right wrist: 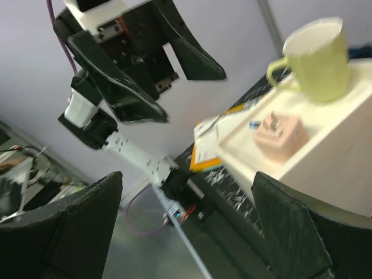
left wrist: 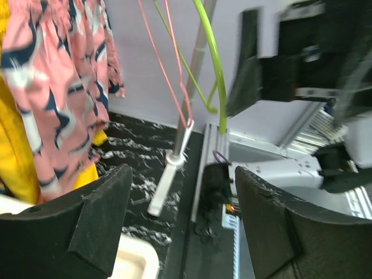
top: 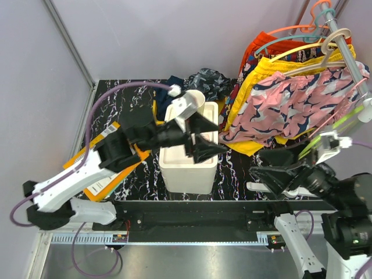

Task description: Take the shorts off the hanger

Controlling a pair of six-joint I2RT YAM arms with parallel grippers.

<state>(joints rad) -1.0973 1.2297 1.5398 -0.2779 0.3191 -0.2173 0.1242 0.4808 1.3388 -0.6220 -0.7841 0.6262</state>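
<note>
The charcoal marbled shorts (top: pixel 208 81) lie crumpled on the black table behind the white box (top: pixel 186 171). A dark navy cloth (top: pixel 159 110), seemingly the navy shorts, lies left of the box, partly hidden by my left arm. My left gripper (top: pixel 210 139) (left wrist: pixel 181 221) hovers open over the box with nothing between its fingers. It points toward the rack pole (left wrist: pixel 195 64), where an empty green hanger (left wrist: pixel 214 64) and a pink one (left wrist: pixel 170 64) hang. My right gripper (top: pixel 264 168) (right wrist: pixel 186 226) is open and empty, low at the right, facing the left arm.
Pink-and-navy floral shorts (top: pixel 290 104) (left wrist: pixel 52 87) and a yellow pair (top: pixel 256 87) hang on the rack at right. A green cup (right wrist: pixel 317 58) and a pink block (right wrist: pixel 279 133) sit in the box. An orange folder (top: pixel 102 168) lies left.
</note>
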